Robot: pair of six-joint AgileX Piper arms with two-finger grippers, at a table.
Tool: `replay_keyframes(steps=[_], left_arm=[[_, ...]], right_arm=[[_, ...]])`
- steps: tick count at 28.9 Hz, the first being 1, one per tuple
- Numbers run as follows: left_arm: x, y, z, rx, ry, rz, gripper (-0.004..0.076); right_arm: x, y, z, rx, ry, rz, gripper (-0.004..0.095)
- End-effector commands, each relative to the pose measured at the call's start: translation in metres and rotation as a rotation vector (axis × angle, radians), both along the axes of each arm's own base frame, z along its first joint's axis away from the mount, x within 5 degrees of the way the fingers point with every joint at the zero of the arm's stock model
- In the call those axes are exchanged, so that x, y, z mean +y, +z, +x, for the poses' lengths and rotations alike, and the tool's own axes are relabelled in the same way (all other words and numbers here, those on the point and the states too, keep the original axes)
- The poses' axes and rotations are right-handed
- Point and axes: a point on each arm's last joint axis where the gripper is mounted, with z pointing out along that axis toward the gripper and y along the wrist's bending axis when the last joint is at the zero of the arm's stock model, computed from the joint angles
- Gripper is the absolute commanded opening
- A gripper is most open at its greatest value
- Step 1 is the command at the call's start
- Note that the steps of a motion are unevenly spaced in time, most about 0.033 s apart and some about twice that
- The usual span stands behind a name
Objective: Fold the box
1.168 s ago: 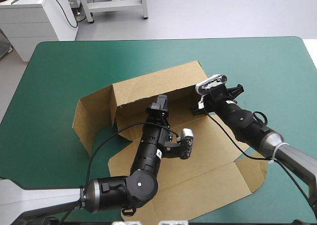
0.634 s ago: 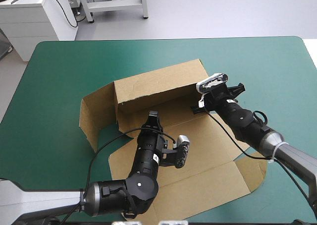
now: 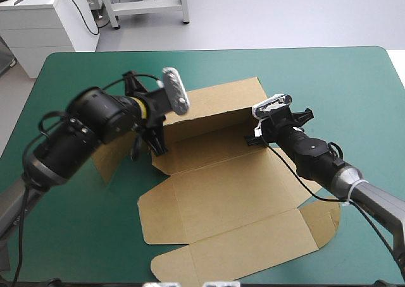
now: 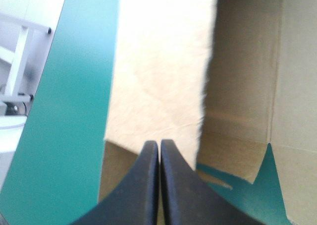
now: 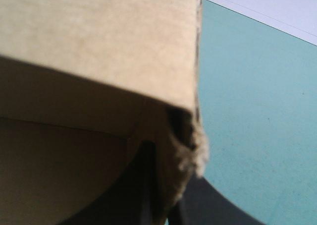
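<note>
- The box (image 3: 228, 192) is a brown cut sheet lying mostly flat over the centre and lower centre of the high view. Its long axis runs from the upper centre down to the bottom edge of the frame, leaning a little right as it goes down
- Its fold lines cross from left to right, rising slightly toward the right of the frame
- The far wall (image 3: 209, 107) stands raised at upper centre, its inner face toward the bottom of the frame. A side wall (image 3: 114, 151) stands at centre left, partly behind the left arm. The lid (image 3: 253, 249) lies flat at lower centre
- The left gripper (image 3: 157, 143) points down at the upper-left corner of the sheet, where the far wall and side wall meet. Its wrist view shows the black fingers (image 4: 148, 185) pressed together in one arch, with board just ahead of them. Whether they touch the board cannot be told
- The right gripper (image 3: 254, 137) is at the right end of the far wall, centre right of the frame. In its wrist view the right gripper (image 5: 168, 165) pinches the board at a frayed corner
- The teal-green cover (image 3: 329, 78) lies bare in a wide band across the top of the frame, down the right side and at lower left. Room is tightest at the bottom, where the lid's free edge nears the frame's bottom edge
</note>
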Motion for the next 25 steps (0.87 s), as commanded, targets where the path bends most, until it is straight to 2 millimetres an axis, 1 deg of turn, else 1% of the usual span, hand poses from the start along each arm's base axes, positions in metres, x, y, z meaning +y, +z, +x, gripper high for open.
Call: replay_keyframes(steps=[1,2,5,7,10,14,16,18,20,22,25], left_arm=[[0.044,0.027,0.013,-0.037,0.135,-0.172,-0.0008],[0.066,0.026,0.023,-0.008,0.223,-0.228,-0.0008],[0.098,0.023,0.034,0.049,0.320,-0.354,-0.0008],[0.121,0.025,0.039,0.059,0.380,-0.442,-0.0008],[0.151,0.028,0.043,0.061,0.478,-0.544,-0.0008],[0.181,0.031,0.043,0.048,0.569,-0.652,-0.0008],[0.190,0.033,0.042,0.041,0.594,-0.702,-0.0008],[0.195,0.034,0.042,0.035,0.605,-0.731,-0.0008],[0.195,0.035,0.042,0.036,0.604,-0.741,-0.0008],[0.195,0.034,0.043,0.038,0.604,-0.741,-0.0008],[0.195,0.034,0.043,0.038,0.604,-0.741,-0.0008]], right_arm=[[0.005,0.011,0.000,-0.033,0.089,-0.023,-0.0021],[0.006,0.011,0.000,-0.031,0.094,-0.022,-0.0021],[0.008,0.011,-0.001,-0.033,0.125,-0.027,-0.0021],[0.011,0.010,-0.002,-0.029,0.166,-0.022,-0.0021],[0.019,0.004,-0.003,-0.003,0.237,0.002,-0.0021],[0.029,-0.012,-0.005,0.061,0.334,0.047,-0.0021],[0.033,-0.019,-0.005,0.102,0.360,0.061,-0.0021],[0.032,-0.025,-0.005,0.141,0.391,0.059,-0.0021],[0.025,-0.029,-0.003,0.204,0.421,0.074,-0.0021],[0.011,-0.029,0.003,0.280,0.404,0.110,-0.0021],[-0.006,-0.018,0.011,0.335,0.370,0.147,-0.0021]])
